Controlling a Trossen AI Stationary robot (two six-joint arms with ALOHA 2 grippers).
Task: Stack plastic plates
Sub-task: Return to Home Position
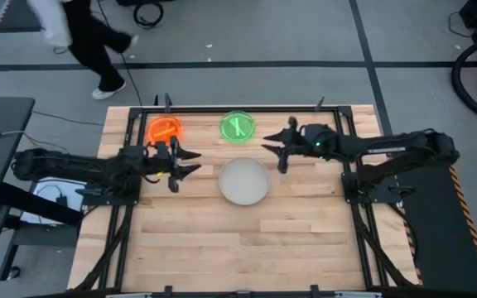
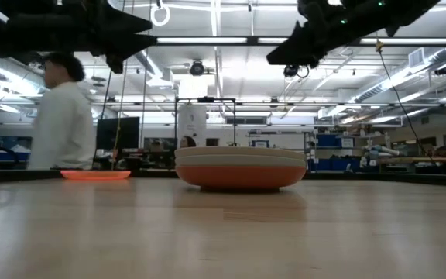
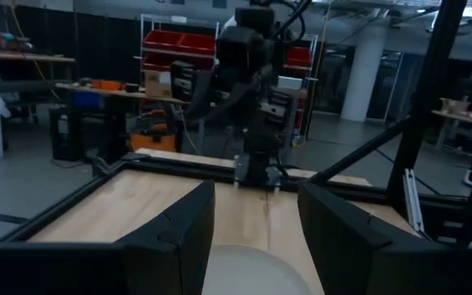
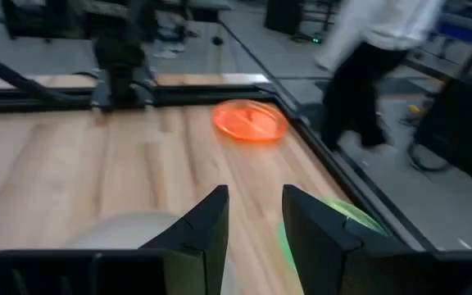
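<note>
Both spread (raised above the table (image 1: pixel 222 248)), left pincer (image 1: pixel 187 162) and right pincer (image 1: pixel 272 149), beige-topped plate stack (image 1: pixel 243 182) between.

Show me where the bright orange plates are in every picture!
High view: bright orange plates, upper left.
Low view: far left, lying flat.
Left wrist view: not in it.
Right wrist view: beyond the big stack, at.
Shared landmark: big stack, in all four.

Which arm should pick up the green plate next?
Probably the right. The right gripper hangs open just beside the green plate. The left gripper is farther off, nearer the orange plate.
</note>
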